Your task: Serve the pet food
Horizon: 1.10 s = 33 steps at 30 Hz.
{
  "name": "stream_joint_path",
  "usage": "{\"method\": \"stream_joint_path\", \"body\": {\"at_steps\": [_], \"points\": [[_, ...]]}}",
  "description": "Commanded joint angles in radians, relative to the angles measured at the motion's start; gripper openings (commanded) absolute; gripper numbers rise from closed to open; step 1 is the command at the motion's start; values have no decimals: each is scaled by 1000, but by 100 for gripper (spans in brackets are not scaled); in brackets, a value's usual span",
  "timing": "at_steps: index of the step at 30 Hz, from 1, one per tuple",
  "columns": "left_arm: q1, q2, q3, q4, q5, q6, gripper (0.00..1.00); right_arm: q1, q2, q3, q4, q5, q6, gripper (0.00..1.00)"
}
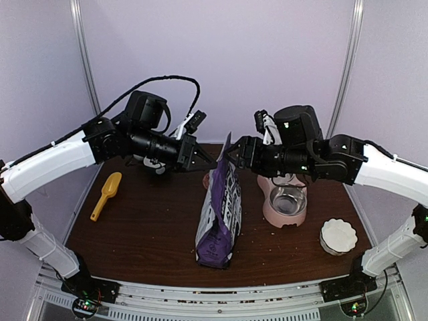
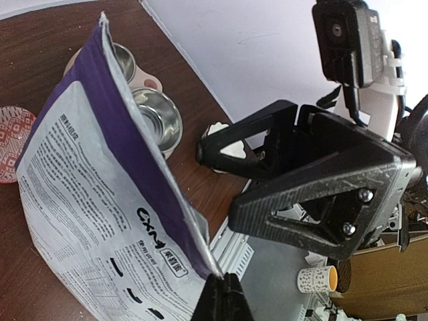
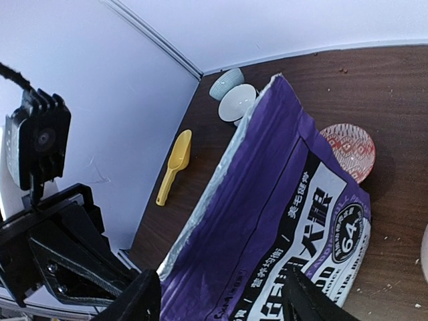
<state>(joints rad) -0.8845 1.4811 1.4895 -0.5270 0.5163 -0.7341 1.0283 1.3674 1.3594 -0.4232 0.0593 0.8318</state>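
I'm pinching the bag (image 2: 100, 200) top with left gripper (image 2: 221, 295) fully closed, propping it upright; right gripper (image 3: 217, 301) is straddling the rim, jaws apart, empty.

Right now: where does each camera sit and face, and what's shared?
Top external: above and behind the bases, looking down on the dark wooden table; both arms show, left gripper and right gripper at the purple foil bag's top.
Left wrist: looks past its fingertips, shut on the bag's edge, toward right gripper and steel bowls.
Right wrist: looks between its open fingers, over the bag, toward left gripper and yellow plastic scoop.
Shared: the bag.
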Motion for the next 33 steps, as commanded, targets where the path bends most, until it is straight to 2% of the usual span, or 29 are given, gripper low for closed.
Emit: {"method": "stream_joint_path", "body": {"at_steps": [1, 11, 16, 19, 25, 33], "points": [[4, 3, -19, 45, 31, 11, 0, 10, 17, 42, 30, -21, 15, 61], [4, 5, -29, 79, 53, 3, 0, 12, 46, 52, 40, -27, 11, 54], [4, 4, -30, 89, 63, 4, 0, 12, 69, 54, 27, -40, 6, 45], [4, 3, -33, 96, 58, 4, 0, 13, 73, 56, 14, -40, 5, 34], [3, -18, -56, 99, -12, -14, 0, 16, 38, 4, -11, -1, 17, 2], [4, -42, -93, 115, -70, -42, 0, 16, 4, -23, -68, 64, 33, 0]]}}
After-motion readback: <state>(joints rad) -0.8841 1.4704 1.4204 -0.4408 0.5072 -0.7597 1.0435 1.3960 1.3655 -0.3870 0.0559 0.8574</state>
